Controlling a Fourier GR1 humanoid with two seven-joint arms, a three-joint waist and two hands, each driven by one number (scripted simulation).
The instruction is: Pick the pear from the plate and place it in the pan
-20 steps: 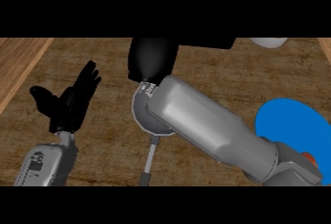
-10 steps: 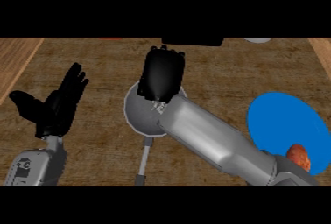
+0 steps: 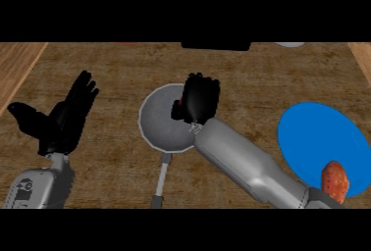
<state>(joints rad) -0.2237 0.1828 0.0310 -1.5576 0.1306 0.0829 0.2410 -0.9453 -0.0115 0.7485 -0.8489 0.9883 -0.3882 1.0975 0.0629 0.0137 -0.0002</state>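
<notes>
Left hand (image 3: 64, 120): positioned near the left edge of the counter (image 3: 109, 63), fingers straight and spread, pointing away from the robot, thumb extended to the left. It grasps nothing and touches no object.

Pan (image 3: 161, 123): a round grey pan located at the centre of the counter. Its handle (image 3: 162, 182) extends toward the near edge.

Right hand (image 3: 198, 99): positioned over the right rim of the pan, palm down, fingers curled. The curled fingers hold the small red pear. The grey right forearm (image 3: 246, 164) runs diagonally from the lower right corner and covers the pan's right portion.

Plate (image 3: 319, 142): a blue plate located near the right edge of the counter, well apart from the pan.

Sweet potato: an orange-brown sweet potato resting on the near part of the plate, just beside the right forearm.
</notes>
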